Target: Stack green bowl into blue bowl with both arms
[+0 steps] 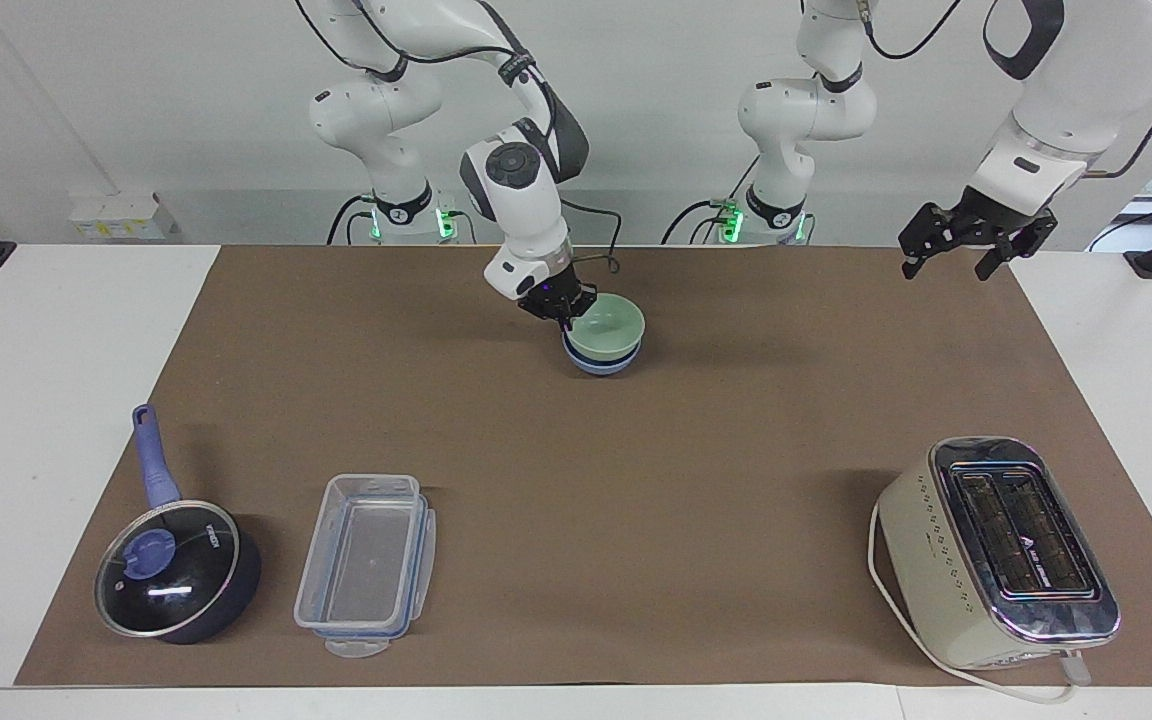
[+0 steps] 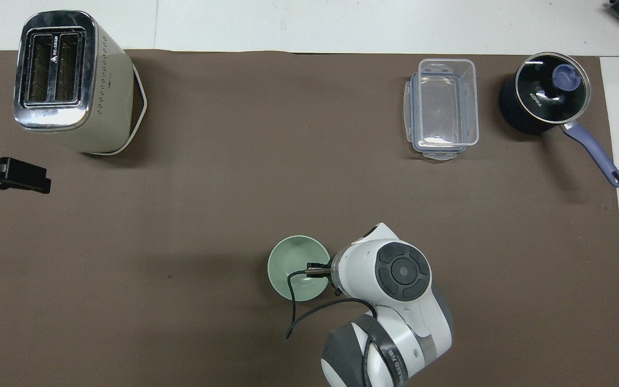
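**A:** Where are you in the job?

**Me:** My right gripper [image 1: 558, 305] is clamped on the rim of the green bowl [image 1: 608, 329], on the side toward my own base. The green bowl sits inside the blue bowl [image 1: 601, 362], which rests on the brown mat [image 1: 576, 480] directly under my hand. From overhead the green bowl [image 2: 297, 266] covers the blue one completely, so I judge the nesting is as good as made.

**A:** And your other hand?

**Me:** My left gripper [image 1: 966, 245] waits, hanging over the mat's corner at its own end, well apart from the bowls, fingers spread and holding nothing.

**A:** So what does the next move ask for?

**Me:** Letting go cleanly. I'd part the fingers only slightly, since one sits inside the bowl and one outside, then lift straight up so neither finger drags the rim and tips the stack. The toaster [image 1: 996, 550], the clear container [image 1: 368, 565] and the saucepan [image 1: 176, 565] are all well away from my hand, so nothing crowds the retreat.
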Robot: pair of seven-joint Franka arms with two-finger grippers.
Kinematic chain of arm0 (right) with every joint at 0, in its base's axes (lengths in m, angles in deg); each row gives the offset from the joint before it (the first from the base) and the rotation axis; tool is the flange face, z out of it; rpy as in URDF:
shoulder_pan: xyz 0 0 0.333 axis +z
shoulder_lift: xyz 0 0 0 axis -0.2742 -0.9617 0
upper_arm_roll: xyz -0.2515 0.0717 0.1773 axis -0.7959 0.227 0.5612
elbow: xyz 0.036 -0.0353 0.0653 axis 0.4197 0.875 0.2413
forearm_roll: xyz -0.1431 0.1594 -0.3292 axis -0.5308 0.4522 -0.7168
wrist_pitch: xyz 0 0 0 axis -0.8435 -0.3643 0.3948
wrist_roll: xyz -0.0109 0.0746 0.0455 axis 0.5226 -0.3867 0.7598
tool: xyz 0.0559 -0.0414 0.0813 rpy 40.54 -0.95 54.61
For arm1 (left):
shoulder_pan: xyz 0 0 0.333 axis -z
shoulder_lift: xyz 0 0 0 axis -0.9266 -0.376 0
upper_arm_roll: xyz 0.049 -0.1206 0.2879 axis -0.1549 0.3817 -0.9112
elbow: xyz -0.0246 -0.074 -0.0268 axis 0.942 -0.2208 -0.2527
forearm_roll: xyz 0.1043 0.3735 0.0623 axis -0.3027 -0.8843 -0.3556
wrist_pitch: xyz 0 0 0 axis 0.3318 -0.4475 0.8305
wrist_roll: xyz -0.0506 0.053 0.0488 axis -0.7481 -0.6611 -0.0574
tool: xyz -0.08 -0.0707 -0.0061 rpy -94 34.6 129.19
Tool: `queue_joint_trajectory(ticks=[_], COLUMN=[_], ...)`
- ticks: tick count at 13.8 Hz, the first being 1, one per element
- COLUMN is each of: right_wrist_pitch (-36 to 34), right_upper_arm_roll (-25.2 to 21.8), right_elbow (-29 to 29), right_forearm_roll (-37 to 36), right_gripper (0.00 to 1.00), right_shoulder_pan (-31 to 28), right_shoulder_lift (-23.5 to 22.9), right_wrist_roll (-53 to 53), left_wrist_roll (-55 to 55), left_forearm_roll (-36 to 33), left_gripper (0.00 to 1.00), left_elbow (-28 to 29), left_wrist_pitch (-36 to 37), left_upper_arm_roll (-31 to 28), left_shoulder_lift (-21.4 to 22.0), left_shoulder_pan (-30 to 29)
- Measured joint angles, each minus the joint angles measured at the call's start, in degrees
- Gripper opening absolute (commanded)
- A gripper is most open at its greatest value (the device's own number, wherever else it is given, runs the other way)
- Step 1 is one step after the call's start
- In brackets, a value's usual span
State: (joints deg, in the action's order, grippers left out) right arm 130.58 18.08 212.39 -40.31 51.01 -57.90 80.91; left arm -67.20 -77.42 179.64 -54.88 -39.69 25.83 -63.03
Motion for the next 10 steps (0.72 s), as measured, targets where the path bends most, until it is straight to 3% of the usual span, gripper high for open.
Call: queue_joint_trajectory(ticks=[3,5,10], right_wrist_pitch=[0.0,0.0,-2.7], right_upper_arm_roll=[0.0,0.0,-0.6], right_elbow=[-0.4,-1.1,-4.5], right_forearm_roll=[0.0,0.0,0.0], right_gripper=[0.80,0.99,1.00], right_shoulder_pan=[0.0,0.0,-1.8], right_shoulder_lift=[0.0,0.0,2.8], right_wrist_roll=[0.1,0.1,0.1], left_wrist_roll=[0.0,0.0,0.0], left_forearm_roll=[0.0,0.0,0.0], left_gripper=[1.00,1.00,1.00], left_elbow=[0.0,0.0,0.0], left_wrist_pitch=[0.0,0.0,0.0], left_upper_arm_roll=[0.0,0.0,0.0], left_shoulder_lift=[0.0,0.0,0.0], left_shoulder_pan=[0.0,0.0,0.0])
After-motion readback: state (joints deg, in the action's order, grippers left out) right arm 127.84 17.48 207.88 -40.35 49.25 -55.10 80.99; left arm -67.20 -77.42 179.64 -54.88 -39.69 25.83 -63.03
